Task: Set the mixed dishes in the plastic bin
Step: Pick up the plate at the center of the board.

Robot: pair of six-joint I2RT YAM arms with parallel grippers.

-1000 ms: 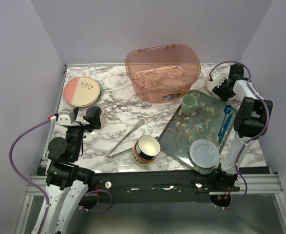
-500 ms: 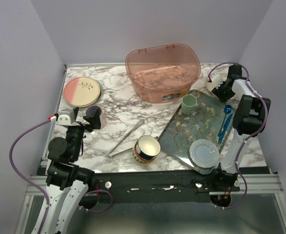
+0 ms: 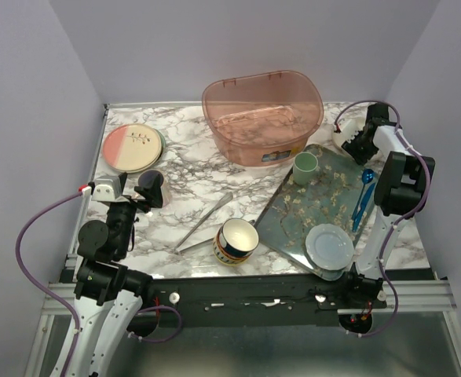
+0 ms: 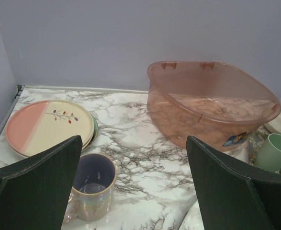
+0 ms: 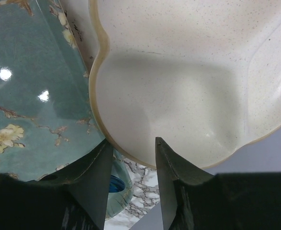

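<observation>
The translucent pink plastic bin (image 3: 214, 110) stands at the back centre with no dishes in it. My right gripper (image 5: 133, 140) is at the beige bowl (image 5: 188, 86) in the far right corner. One finger lies inside the rim and one outside, with a gap still showing, so it is open. My left gripper (image 4: 133, 143) is wide open high over the marble, the lilac mug (image 4: 90, 191) just ahead beside its left finger. The pink-and-cream plate (image 3: 132, 147) lies on the mint-green plate (image 3: 162, 141) at back left. The navy-and-yellow bowl (image 3: 235, 239) sits near the front centre.
A floral tray (image 3: 316, 204) lies on the right, carrying a green cup (image 3: 305, 166), a pale blue plate (image 3: 329, 245) and a blue spoon (image 3: 364, 192). Metal tongs (image 3: 203, 224) lie diagonally in the middle. Walls close in on the left, back and right.
My right gripper's fingers have drawn closer together around the beige bowl's rim, and the wrist has edged slightly down. The left arm has not moved.
</observation>
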